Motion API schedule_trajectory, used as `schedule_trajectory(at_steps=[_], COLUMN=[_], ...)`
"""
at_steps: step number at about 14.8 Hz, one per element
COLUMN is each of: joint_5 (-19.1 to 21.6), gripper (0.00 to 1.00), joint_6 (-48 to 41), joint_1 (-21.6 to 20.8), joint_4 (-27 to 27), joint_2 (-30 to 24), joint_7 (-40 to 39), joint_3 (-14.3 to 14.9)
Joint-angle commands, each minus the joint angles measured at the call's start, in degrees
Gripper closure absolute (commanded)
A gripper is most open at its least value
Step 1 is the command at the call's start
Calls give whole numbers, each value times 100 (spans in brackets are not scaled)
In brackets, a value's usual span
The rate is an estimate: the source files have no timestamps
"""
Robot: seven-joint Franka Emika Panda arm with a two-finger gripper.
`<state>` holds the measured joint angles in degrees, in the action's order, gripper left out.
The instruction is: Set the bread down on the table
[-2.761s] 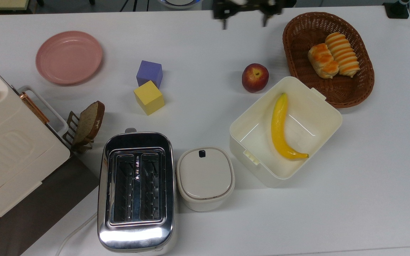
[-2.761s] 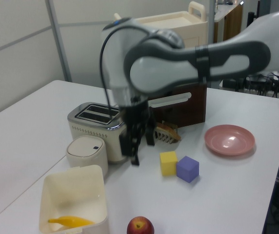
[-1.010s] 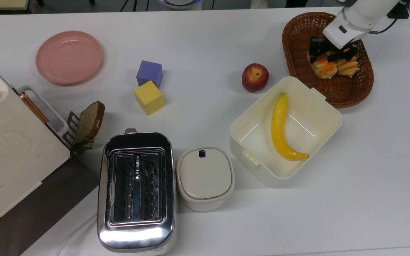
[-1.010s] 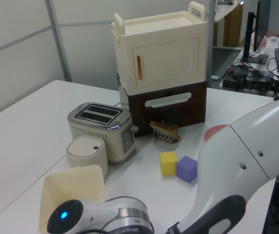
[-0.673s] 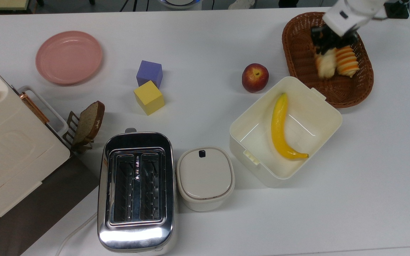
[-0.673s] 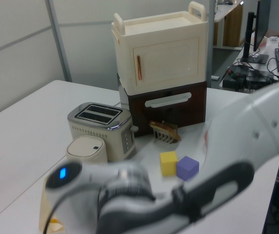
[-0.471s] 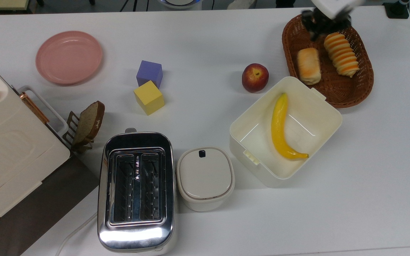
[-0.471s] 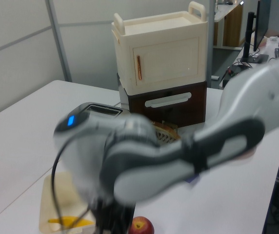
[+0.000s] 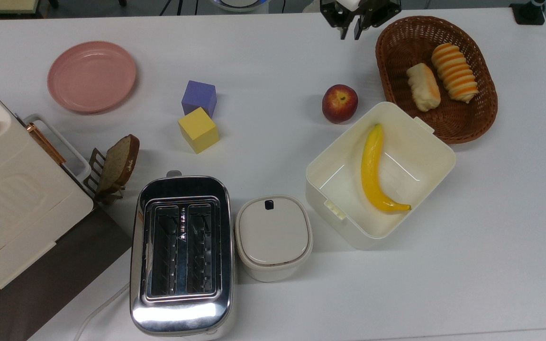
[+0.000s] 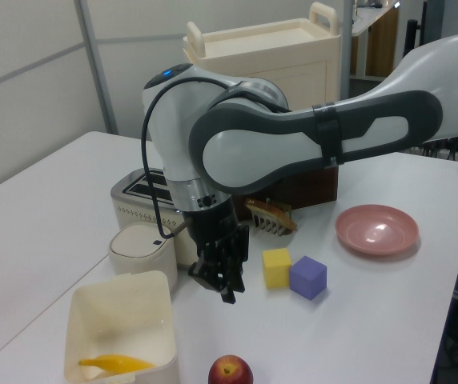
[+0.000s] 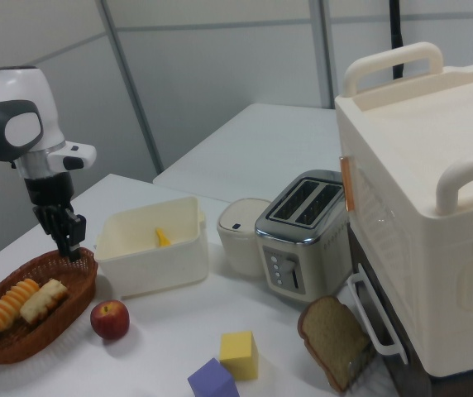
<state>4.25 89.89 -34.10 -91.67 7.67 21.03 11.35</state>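
The gripper [image 9: 351, 29], fingers slightly apart and empty, hangs above the table's [image 9: 273, 57] far edge. The bread [image 9: 423, 87] lies in the basket [image 9: 391, 80] toward the top view's right, long axis running from far edge to near.

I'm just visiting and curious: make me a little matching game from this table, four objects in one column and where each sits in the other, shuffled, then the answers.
Objects:
1. small golden-topped bread roll
2. yellow banana
3. brown toast slice
4. red apple

Places:
A. inside the cream plastic box
B. directly on the white table
C. in the brown wicker basket, beside the striped spiral roll
D. propped in a small rack near the chrome toaster

Pairs: 1-C, 2-A, 3-D, 4-B
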Motion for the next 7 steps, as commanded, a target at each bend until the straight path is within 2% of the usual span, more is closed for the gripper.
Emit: schedule_trajectory(at_steps=[1,3,5,7], joint_5=[120,129,146,181], gripper=[0,0,0,0], joint_6=[177,563,984,1468], joint_1=[-446,-1051,-1614,-1819], joint_4=[-167,-185,-202,-185], joint_2=[-3,251,628,1095], joint_7=[145,890,1314,1754], joint_3=[-28,173,428,447])
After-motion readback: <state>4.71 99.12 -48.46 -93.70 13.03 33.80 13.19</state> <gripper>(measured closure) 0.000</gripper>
